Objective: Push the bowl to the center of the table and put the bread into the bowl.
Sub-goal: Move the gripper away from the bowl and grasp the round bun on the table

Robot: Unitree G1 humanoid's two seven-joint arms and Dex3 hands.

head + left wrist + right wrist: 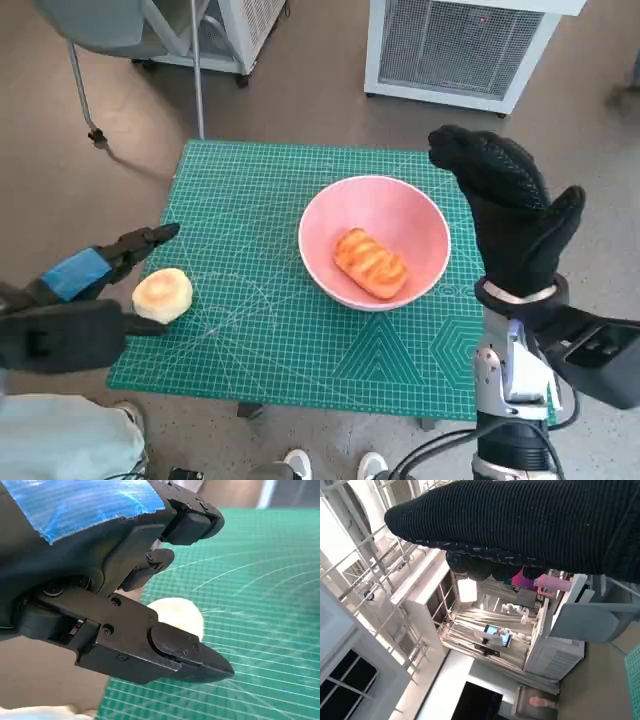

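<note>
Head view: pink bowl (375, 240) near the table (250, 190) centre holding an oblong bread (370, 263), right hand (505, 215) raised beside it, empty and spread; left wrist view: left hand (125, 595) fingers apart around, not gripping, a round bun (177, 617); right wrist view: glove only.

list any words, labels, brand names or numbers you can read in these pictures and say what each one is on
None can be read in any view.
Green cutting mat: printed grid lines and geometric figures only; any scale marks are too small to read.
Strip of blue tape on the left hand: plain.
Small lit screen among the white shelving: too blurred to read.
Pink bowl, breads, black knitted glove on the right hand: no print.
</note>
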